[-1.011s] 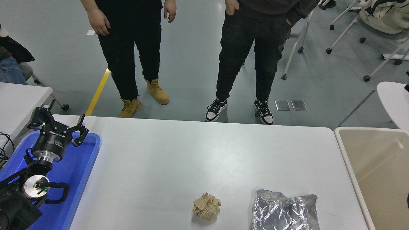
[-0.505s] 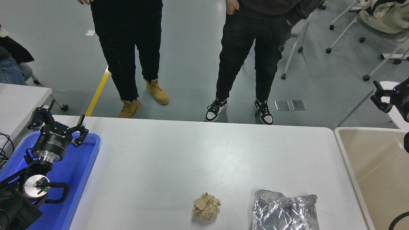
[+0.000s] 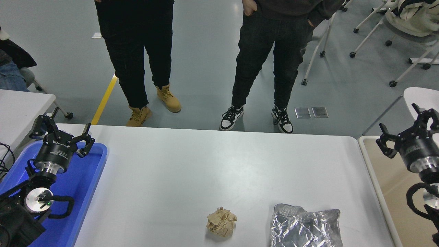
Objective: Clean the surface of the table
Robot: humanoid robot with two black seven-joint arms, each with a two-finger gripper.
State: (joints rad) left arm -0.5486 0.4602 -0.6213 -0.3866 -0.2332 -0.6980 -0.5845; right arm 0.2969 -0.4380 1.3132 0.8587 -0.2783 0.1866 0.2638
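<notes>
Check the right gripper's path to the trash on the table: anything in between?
Nothing visible. The right gripper hangs open over the beige bin at the table's right end. Between it and the silver foil bag and the crumpled brown paper ball lies only bare table surface.

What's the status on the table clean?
Left gripper open, parked over blue tray. Right gripper open above beige bin. Crumpled paper, foil bag on table surface, untouched.

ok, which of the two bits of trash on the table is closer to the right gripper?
The crumpled silver foil bag, at the near right of the table surface. The brown paper ball lies to its left, farther from the right gripper.
</notes>
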